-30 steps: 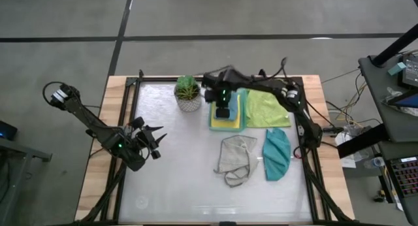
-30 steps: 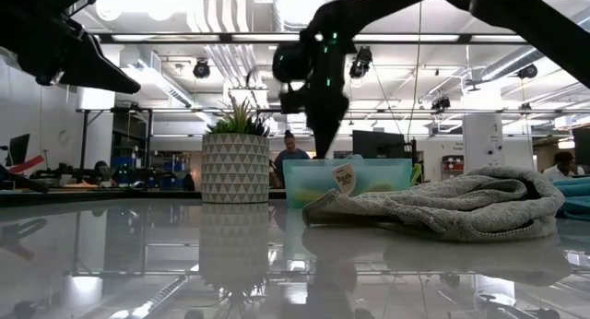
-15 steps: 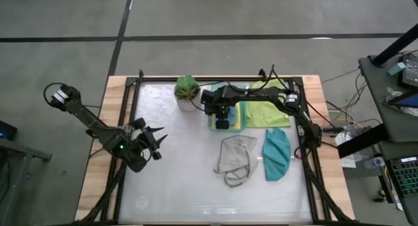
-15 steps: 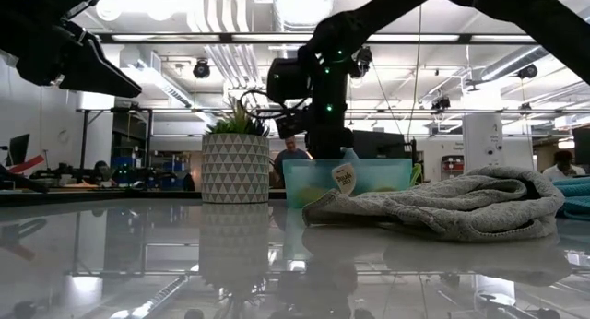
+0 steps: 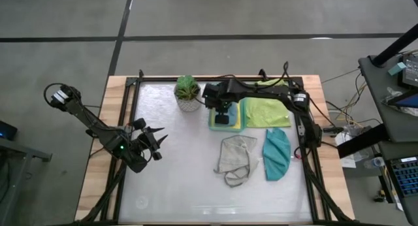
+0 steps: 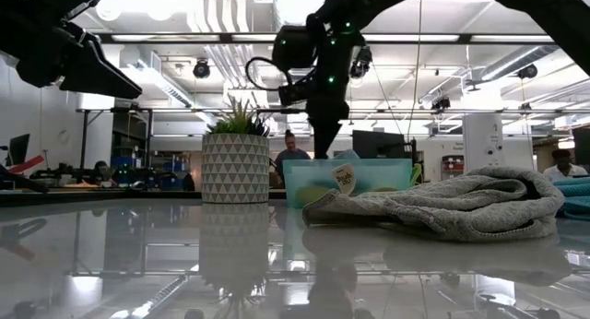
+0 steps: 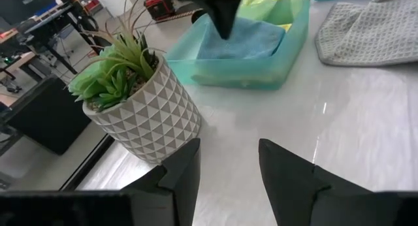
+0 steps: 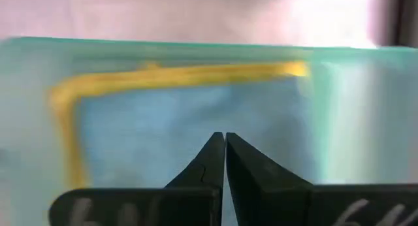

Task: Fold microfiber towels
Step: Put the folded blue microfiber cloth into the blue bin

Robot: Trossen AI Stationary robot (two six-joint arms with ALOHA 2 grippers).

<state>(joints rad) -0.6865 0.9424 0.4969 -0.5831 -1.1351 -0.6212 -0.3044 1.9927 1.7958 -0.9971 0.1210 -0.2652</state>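
1. your table (image 5: 176, 180) carries a plant (image 5: 187, 90) and tray (image 5: 211, 123).
2. grey towel (image 5: 236, 159), teal towel (image 5: 277, 153) and lime towel (image 5: 266, 109) lie outside the tray.
3. blue towel (image 8: 183, 134) sits on yellow towel (image 8: 65, 95) inside the tray.
4. your right gripper (image 8: 225, 142) hangs over the blue towel, fingers pressed together, holding nothing.
5. your left gripper (image 5: 157, 142) waits left, partly open.

We see two dark, slender six-joint arms of matte black links. The left arm (image 5: 98, 128) ends in a black two-finger gripper (image 5: 155, 144) with tapered, pointed fingers (image 7: 179, 170), and carries a pale grey block at its outer end. The right arm (image 5: 287, 98) trails thin black cables looping over its links; small green indicator lights glow on both arms' housings. Its black gripper (image 8: 225, 147) narrows to two wedge-shaped fingers (image 8: 202, 167) with smooth, flat inner faces.
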